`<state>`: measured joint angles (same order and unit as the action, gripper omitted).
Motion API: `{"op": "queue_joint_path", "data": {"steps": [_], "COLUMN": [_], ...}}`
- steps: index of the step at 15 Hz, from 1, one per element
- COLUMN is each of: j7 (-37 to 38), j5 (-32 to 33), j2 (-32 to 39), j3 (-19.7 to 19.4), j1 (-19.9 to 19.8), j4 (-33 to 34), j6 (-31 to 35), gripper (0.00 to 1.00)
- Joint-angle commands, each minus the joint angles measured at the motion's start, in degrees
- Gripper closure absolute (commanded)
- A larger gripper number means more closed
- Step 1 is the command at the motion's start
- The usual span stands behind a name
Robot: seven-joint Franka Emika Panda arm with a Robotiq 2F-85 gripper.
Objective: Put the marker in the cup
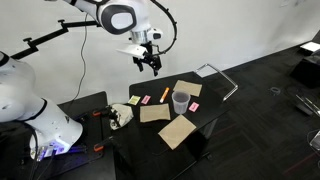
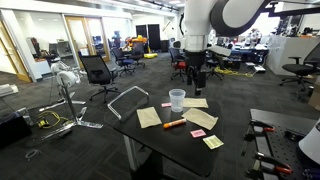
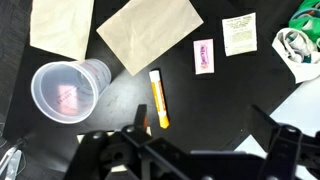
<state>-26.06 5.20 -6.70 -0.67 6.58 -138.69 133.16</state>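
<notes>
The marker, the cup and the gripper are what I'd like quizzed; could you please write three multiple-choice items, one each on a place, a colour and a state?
1. Where is the marker relative to the cup?
A) inside it
B) flat on the table beside it, not touching
C) lying across its rim

2. What colour is the marker?
A) orange
B) green
C) blue

3. What state is the gripper in?
A) shut on the marker
B) shut on the cup
C) open, holding nothing

Answers:
1. B, since the wrist view shows bare table between marker and cup.
2. A, since its body is plainly orange.
3. C, since it hangs well above the table and its fingers stand apart in the wrist view.
</notes>
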Motion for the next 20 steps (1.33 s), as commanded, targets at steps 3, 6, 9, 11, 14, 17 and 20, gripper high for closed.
{"op": "queue_joint_path", "data": {"steps": [3, 6, 9, 11, 14, 17, 20], "j7": [-1.2, -0.7, -0.6, -0.6, -2.0, -4.1, -8.0], "j5": [-0.5, 0.0, 0.0, 0.0, -0.7, -1.2, -2.7], "j2": [6.5, 5.8, 6.3, 6.3, 7.4, 9.0, 11.4], "j3": [2.0, 2.5, 2.6, 2.6, 2.5, 2.4, 2.6], "j1": [-0.6, -1.0, -1.1, -1.1, -1.2, -1.5, -2.3], "j4": [3.0, 1.9, 2.4, 2.5, 2.7, 2.6, 2.6], "j6": [1.4, 1.1, 1.1, 1.1, 3.0, 7.0, 12.1], "gripper": [0.00, 0.00, 0.00, 0.00, 0.00, 0.00, 0.00]}}
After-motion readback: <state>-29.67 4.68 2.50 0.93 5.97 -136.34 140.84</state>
